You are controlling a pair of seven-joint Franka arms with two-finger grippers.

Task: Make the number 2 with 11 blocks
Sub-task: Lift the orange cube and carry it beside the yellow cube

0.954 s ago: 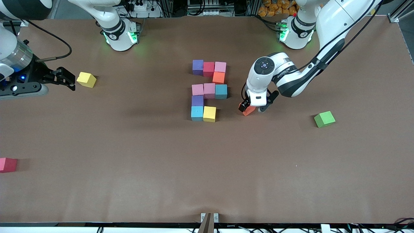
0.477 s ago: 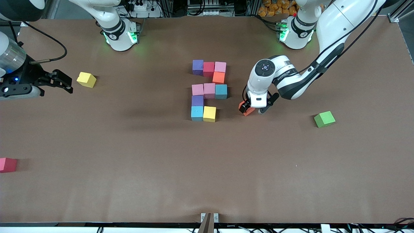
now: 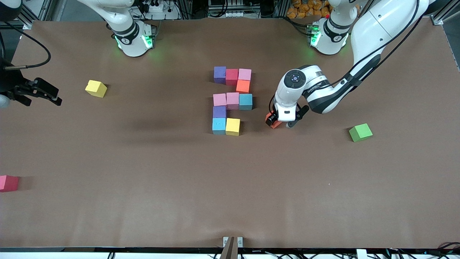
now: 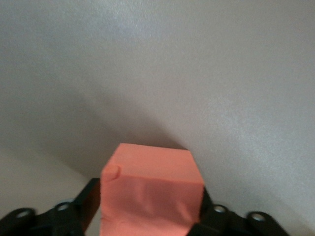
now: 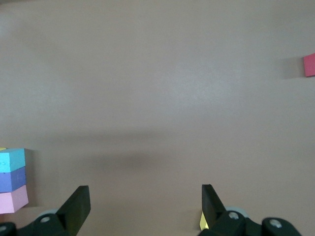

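Note:
An orange block (image 3: 274, 124) rests on the table beside the partial number 2 (image 3: 232, 100), toward the left arm's end. My left gripper (image 3: 280, 123) is closing on that orange block (image 4: 151, 189), its fingers (image 4: 90, 199) still open around two opposite sides. The figure holds several blocks: a purple (image 3: 220, 74), red and pink row, an orange one (image 3: 243, 86), two pink and a light blue (image 3: 245, 101), a purple, then light blue and yellow (image 3: 233, 126). My right gripper (image 3: 39, 94) hangs open at the right arm's end of the table, nothing between its fingers (image 5: 78, 204).
A loose yellow cube (image 3: 96, 88) lies toward the right arm's end, near the right gripper. A red cube (image 3: 8, 183) sits at the table's edge, nearer the front camera. A green cube (image 3: 360, 132) lies toward the left arm's end.
The left gripper's fingers have come down around the orange block and begun to close. The right gripper has drawn away from the loose yellow cube toward the table's end.

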